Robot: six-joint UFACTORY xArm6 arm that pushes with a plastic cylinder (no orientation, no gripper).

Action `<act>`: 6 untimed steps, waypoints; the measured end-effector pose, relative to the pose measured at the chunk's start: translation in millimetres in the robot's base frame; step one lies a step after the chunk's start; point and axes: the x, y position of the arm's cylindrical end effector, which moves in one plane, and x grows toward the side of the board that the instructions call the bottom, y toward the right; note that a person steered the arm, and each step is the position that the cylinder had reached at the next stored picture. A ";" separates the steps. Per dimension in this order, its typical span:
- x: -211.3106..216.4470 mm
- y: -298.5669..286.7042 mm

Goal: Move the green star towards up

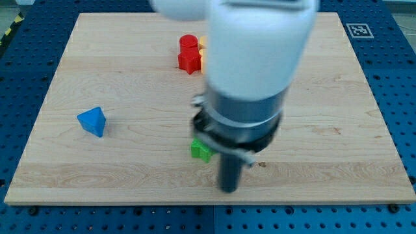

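Note:
The green star (pixel 201 150) lies on the wooden board (pixel 130 78), below the middle; its right part is hidden behind the arm. My rod comes down from the large white and grey arm body, and my tip (pixel 229 190) rests on the board just to the lower right of the green star, a short gap away.
A red cylinder (pixel 188 43) and a red star (pixel 188 61) sit together near the view's top centre, with a yellow block (pixel 202 53) partly hidden behind the arm. A blue triangular block (pixel 91 121) lies at the left. Blue perforated table surrounds the board.

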 end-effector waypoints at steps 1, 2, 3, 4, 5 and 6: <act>-17.3 -35.7; -42.7 -35.7; -65.3 -35.7; -90.7 -21.4; -91.1 4.8; -74.3 4.8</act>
